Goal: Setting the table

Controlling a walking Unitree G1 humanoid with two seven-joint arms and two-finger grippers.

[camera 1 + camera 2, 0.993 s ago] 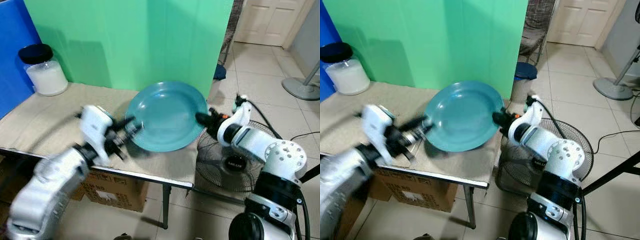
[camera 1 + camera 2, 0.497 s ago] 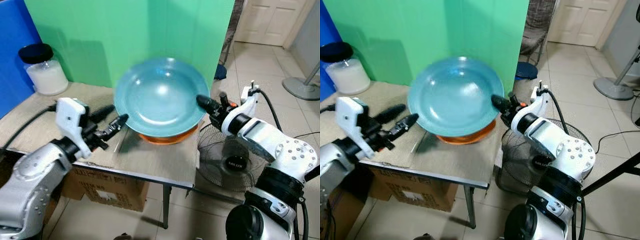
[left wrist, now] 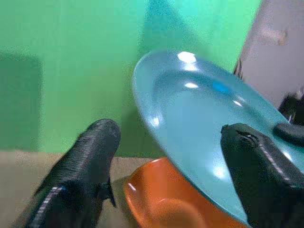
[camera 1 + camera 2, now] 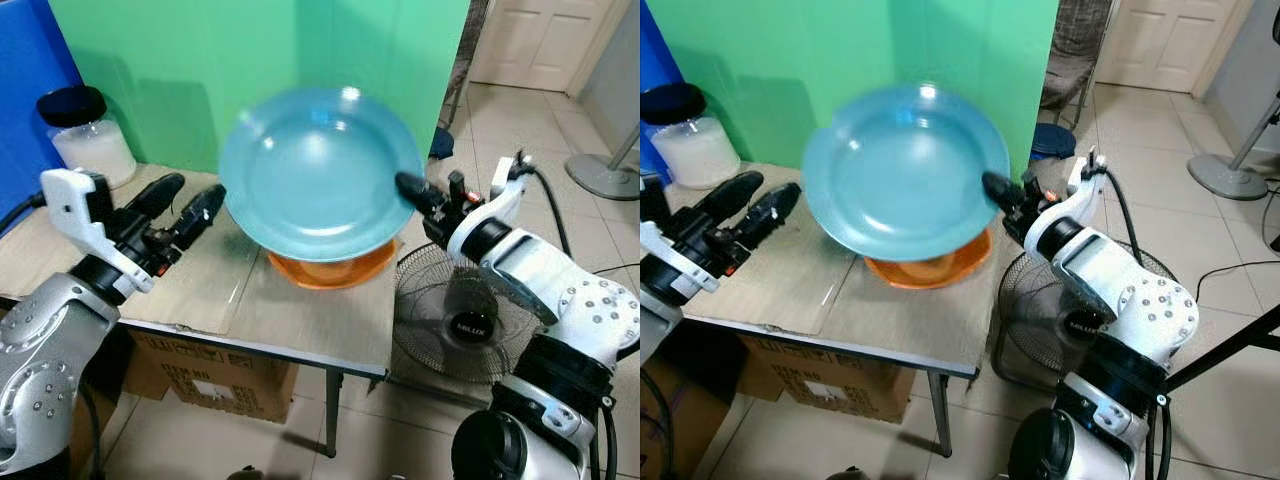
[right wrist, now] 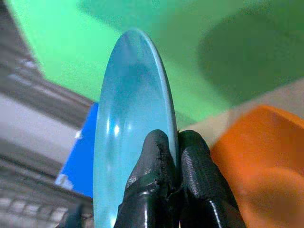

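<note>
A large teal plate hangs tilted in the air above the table, its hollow facing me. My right gripper is shut on the plate's right rim; the right wrist view shows the fingers pinching the plate's thin edge. Under the plate an orange bowl rests on the table's right part, also seen as the orange bowl. My left gripper is open, left of the plate and apart from it, well above the tabletop.
A jar of white powder with a black lid stands at the table's back left. A green screen rises behind the table. A floor fan stands right of the table; a cardboard box sits underneath.
The right gripper has lifted the teal plate up off the orange bowl. The left gripper has let go of the plate's left rim and drawn back to the left.
</note>
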